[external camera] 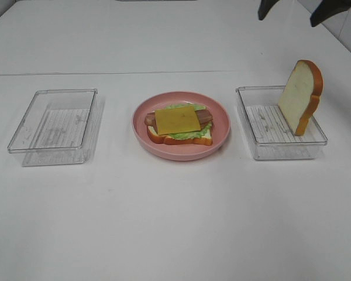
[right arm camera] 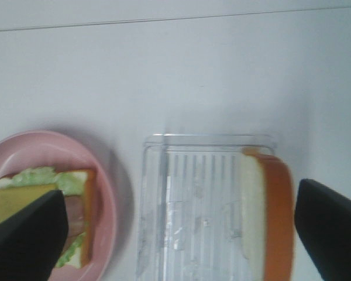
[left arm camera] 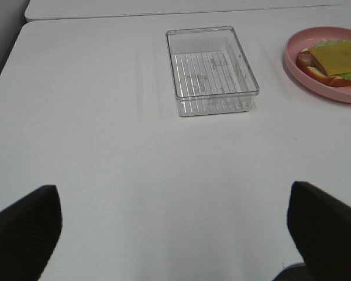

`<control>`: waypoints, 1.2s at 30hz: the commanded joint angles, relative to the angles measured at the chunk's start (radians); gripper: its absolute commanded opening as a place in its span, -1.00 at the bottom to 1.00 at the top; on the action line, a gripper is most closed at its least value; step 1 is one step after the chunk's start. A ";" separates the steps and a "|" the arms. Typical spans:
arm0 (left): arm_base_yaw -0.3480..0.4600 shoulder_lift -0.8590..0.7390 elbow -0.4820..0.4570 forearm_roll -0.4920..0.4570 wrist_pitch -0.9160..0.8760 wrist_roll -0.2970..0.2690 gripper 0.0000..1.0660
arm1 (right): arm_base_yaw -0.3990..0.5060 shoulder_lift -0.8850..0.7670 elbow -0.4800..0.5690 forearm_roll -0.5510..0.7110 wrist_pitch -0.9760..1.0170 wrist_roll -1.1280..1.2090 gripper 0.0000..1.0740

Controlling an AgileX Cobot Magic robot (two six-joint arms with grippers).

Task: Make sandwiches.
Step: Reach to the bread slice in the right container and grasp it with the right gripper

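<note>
On the pink plate (external camera: 181, 153) in the middle lies the open sandwich stack (external camera: 177, 120): a bread slice, green lettuce, brown bacon and a yellow cheese slice (external camera: 177, 119) on top. A second bread slice (external camera: 301, 96) stands upright, leaning on the far right wall of the right clear box (external camera: 281, 151). High above and behind that box hangs my right gripper (external camera: 298, 9), open and empty. Its wrist view looks down on the bread slice (right arm camera: 266, 211) between the fingers (right arm camera: 330, 225). My left gripper (left arm camera: 175, 246) is open and empty over bare table, well short of the left clear box (left arm camera: 216, 104).
The left clear box (external camera: 52, 155) is empty. The plate (left arm camera: 292, 64) with the stack shows at the edge of the left wrist view. A seam in the white table runs behind the boxes.
</note>
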 commanded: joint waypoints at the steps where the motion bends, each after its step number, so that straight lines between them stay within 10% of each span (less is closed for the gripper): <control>1: -0.005 -0.014 0.005 -0.001 -0.007 0.003 0.88 | -0.073 0.015 -0.005 -0.007 0.114 0.014 0.83; 30: -0.005 -0.014 0.005 -0.001 -0.007 0.004 0.88 | -0.093 0.164 0.117 -0.036 0.114 0.012 0.81; 36: -0.005 -0.014 0.005 -0.001 -0.007 0.004 0.88 | -0.093 0.164 0.117 -0.050 0.114 0.011 0.26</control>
